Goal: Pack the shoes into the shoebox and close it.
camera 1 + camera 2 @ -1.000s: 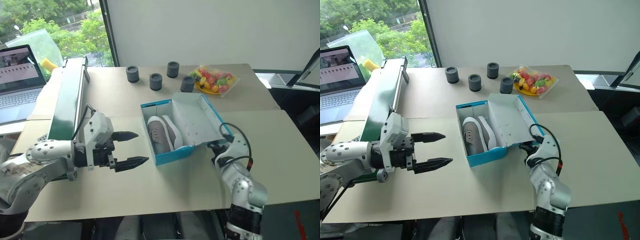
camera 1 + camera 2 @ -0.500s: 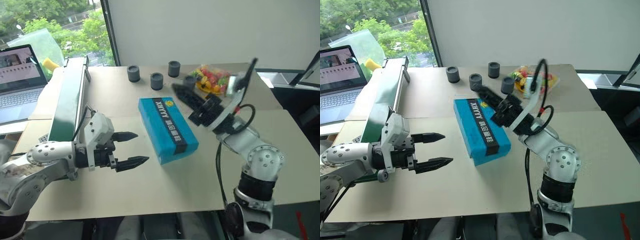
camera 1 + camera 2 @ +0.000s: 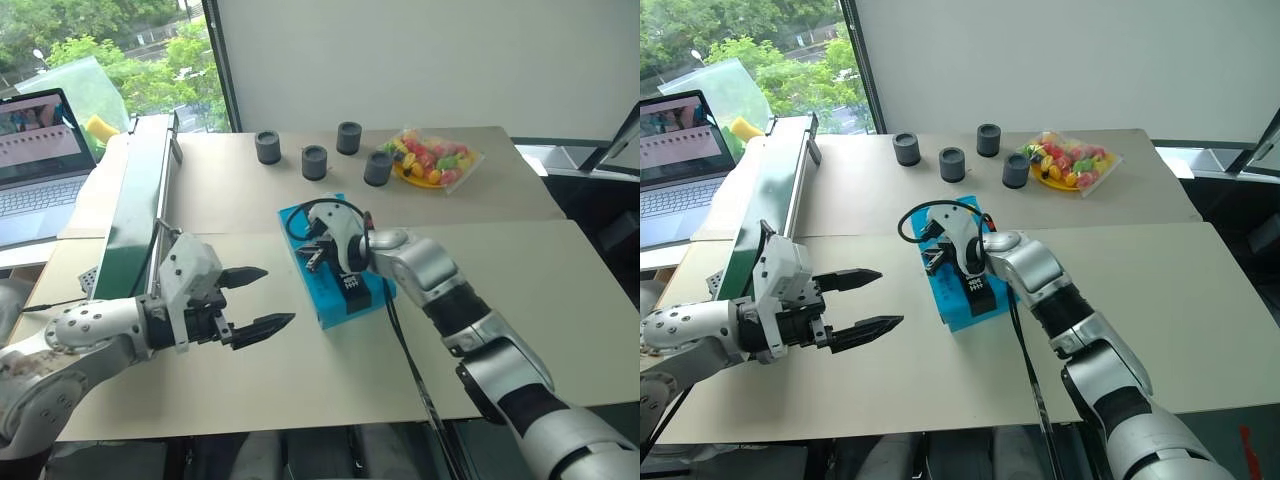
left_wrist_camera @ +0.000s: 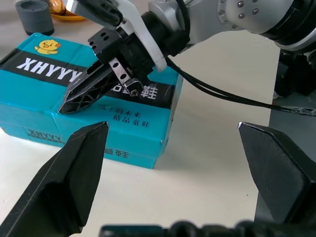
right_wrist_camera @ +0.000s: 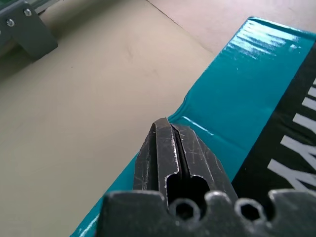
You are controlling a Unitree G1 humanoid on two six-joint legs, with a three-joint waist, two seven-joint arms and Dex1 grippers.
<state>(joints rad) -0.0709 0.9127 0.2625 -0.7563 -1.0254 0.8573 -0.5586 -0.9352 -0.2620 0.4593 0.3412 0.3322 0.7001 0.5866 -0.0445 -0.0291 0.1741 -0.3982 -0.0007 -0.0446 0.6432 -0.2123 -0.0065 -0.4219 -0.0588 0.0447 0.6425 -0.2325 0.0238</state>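
The shoebox (image 3: 338, 306) lies closed in the middle of the table, turquoise with a black band of white lettering on the lid (image 4: 39, 74). The shoes are hidden inside it. My right gripper (image 3: 312, 258) is shut, its joined fingertips (image 5: 165, 129) resting on the lid near the box's left edge (image 5: 256, 74). To the left of the box, my left gripper (image 3: 272, 297) hovers open over the table. Its two fingers (image 4: 79, 168) point at the box's long side, apart from it, with nothing between them.
A long green conveyor frame (image 3: 135, 190) runs along the left, with a laptop (image 3: 35, 150) beyond it. Several dark cups (image 3: 313, 162) and a bag of coloured pieces on a yellow plate (image 3: 432, 160) stand at the back. Bare tabletop lies right of the box.
The box lid has swung shut over the shoes. My right arm has swept from the box's right side across to the lid's left part. The left gripper has stayed put.
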